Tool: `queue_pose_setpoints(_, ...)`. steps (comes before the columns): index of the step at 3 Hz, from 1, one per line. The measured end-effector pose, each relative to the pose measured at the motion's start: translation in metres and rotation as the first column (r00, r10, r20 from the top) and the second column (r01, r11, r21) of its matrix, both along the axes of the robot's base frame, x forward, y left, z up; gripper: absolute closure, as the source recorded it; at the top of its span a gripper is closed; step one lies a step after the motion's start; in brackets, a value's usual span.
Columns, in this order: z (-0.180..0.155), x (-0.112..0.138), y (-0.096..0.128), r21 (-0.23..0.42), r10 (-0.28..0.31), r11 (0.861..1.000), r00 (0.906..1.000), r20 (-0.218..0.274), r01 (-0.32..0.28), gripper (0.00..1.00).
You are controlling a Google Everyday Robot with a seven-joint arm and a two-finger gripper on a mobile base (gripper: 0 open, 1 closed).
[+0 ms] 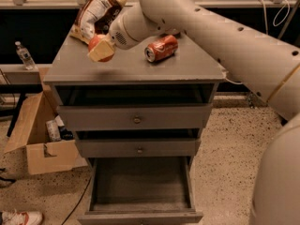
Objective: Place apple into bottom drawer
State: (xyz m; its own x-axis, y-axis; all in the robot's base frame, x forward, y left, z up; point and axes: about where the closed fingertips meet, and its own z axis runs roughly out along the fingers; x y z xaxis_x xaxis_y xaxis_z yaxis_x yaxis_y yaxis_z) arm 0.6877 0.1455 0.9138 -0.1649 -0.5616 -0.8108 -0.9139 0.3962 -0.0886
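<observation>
The apple [95, 41], small and orange-red, is at the left part of the grey cabinet top [136, 67]. My gripper [101, 49] is at the end of the white arm that reaches in from the right. It is shut on the apple, with one tan finger [103, 53] in front of the fruit. The apple is held above the top, not resting on it. The bottom drawer [140, 184] is pulled open below, straight under the cabinet front, and its grey floor is bare.
A red soda can [161, 48] lies on its side on the cabinet top, right of the gripper. A chip bag [96, 13] leans at the back left. The two upper drawers [137, 120] are slightly ajar. A cardboard box [42, 139] stands on the floor to the left, with a water bottle [23, 55] behind it.
</observation>
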Motion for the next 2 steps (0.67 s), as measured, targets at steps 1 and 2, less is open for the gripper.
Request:
queue_pose_setpoints(1,-0.005,-0.046,-0.019,0.022,-0.025,0.999,0.9996,-0.009,0.025,1.00)
queue_pose_setpoints(2,-0.026,-0.079,-0.045,0.099,-0.097,0.990,0.9952,-0.014,0.098,1.00)
